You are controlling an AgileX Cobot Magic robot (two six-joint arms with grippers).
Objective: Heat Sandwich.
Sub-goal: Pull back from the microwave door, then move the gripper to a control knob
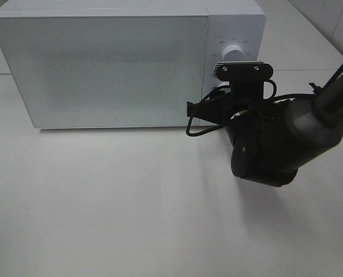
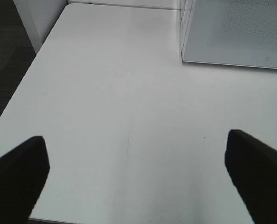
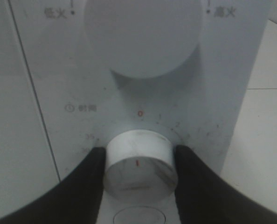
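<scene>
Left pincer (image 2: 138,177) hangs spread wide above the surface (image 2: 129,93). Microwave (image 1: 102,63) door shut, sandwich unseen, presumably already inside. Right pincer (image 3: 139,164) pinches the timer knob (image 3: 139,148), mark at zero: setting the time remains.

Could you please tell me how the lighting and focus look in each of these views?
Exterior high: soft, even light; the arm throws a faint shadow on the table. Left wrist: table bright, the dark left fingers blurred. Right wrist: the lower knob is sharpest, the upper knob out of focus, the right fingers featureless black.
</scene>
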